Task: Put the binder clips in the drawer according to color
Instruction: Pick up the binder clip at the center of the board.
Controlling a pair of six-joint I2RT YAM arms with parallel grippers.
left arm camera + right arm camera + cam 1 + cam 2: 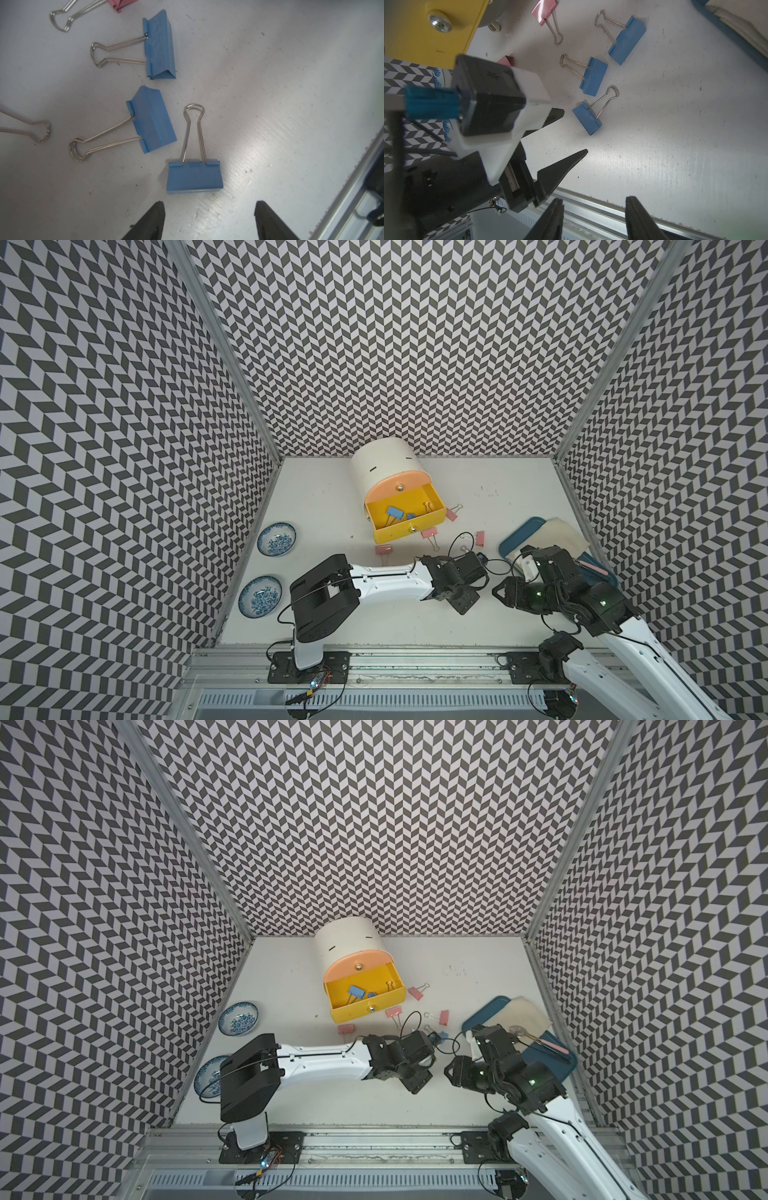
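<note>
Near blue binder clip [194,176], left gripper [208,204] spread wide, empty

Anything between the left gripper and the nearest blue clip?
Nothing: only bare table between left gripper and blue clip, per the left wrist view.

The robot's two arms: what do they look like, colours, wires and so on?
The left arm and right arm have smooth white shells with chunky black joints. Thin black cables loop off them, and small green lights glow on the right one. The left gripper and right gripper each end in two black pointed fingers.
</note>
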